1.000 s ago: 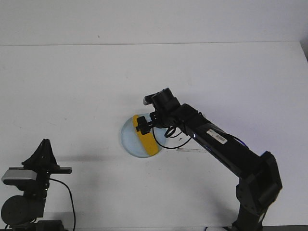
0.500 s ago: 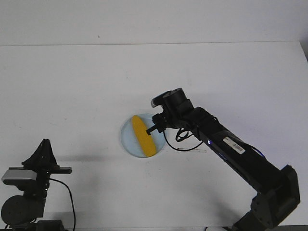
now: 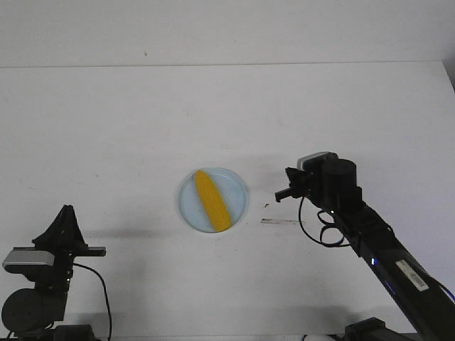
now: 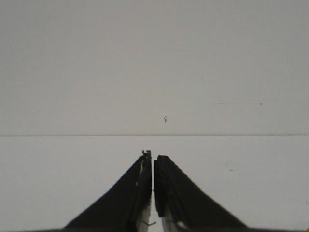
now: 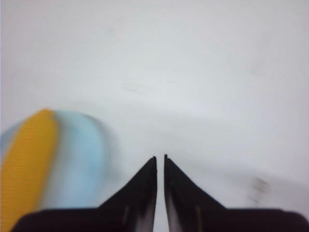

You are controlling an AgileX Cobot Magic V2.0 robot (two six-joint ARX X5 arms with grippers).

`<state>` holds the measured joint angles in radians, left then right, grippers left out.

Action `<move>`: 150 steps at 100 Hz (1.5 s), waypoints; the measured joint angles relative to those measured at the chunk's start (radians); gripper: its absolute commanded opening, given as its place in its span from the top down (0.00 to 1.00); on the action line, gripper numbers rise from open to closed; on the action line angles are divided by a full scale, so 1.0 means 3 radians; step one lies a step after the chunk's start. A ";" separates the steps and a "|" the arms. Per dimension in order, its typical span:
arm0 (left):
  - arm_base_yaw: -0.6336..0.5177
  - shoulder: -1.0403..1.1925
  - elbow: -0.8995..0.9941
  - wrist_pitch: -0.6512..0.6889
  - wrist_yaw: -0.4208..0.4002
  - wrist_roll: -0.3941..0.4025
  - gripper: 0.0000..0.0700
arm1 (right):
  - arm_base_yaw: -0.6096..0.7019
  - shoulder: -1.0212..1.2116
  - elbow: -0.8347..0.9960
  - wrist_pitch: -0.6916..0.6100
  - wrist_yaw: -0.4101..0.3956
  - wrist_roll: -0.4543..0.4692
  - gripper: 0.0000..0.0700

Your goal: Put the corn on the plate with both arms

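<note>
While the left arm point(image 3: 43, 280) sits folded at the table's near left corner, its gripper point(image 4: 153, 193) is clenched on nothing, the two black fingers point(image 4: 137, 193) nearly meeting over bare white table point(image 3: 106, 128) in the left wrist view. Toward the middle of the table lies the plate point(image 3: 238, 192), pale blue and round, with the corn point(image 3: 212, 200) resting on it. The cob's long axis runs diagonally, one end toward the far left rim and the other toward the near right rim, where it reaches the plate's edge; it lies across the plate's centre, leaving bare blue on the left and right. Right of the plate, and clear of it, hangs the right gripper point(image 3: 283, 193), pointing left toward the plate, its arm point(image 3: 384, 249) stretching back to the near right corner. In the blurred right wrist view its fingers point(image 5: 145, 193) stand pressed almost together, empty, with the plate point(image 5: 82, 159) and corn point(image 5: 26, 164) off to one side. A thin dark mark point(image 3: 281, 221) lies on the table just near of the gripper. Behind the table rises a plain white wall point(image 3: 227, 28).
</note>
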<state>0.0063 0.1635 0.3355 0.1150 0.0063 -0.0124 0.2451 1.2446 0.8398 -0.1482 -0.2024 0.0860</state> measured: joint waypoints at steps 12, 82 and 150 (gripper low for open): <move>0.0000 0.0000 0.0000 0.0000 0.0000 0.0000 1.00 | -0.0252 -0.0312 -0.0378 0.0106 0.0362 -0.0004 0.98; 0.0000 0.0000 0.0000 0.0000 0.0000 0.0000 1.00 | -0.0646 -0.2372 -0.1516 0.0338 0.0589 -0.0290 0.98; 0.0000 0.0000 0.0000 -0.0001 0.0000 0.0000 1.00 | -0.0646 -0.3602 -0.1516 0.0343 0.0589 -0.0291 0.98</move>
<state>0.0063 0.1635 0.3355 0.1146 0.0063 -0.0124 0.0513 0.1638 0.3851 -0.0452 -0.0257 -0.0013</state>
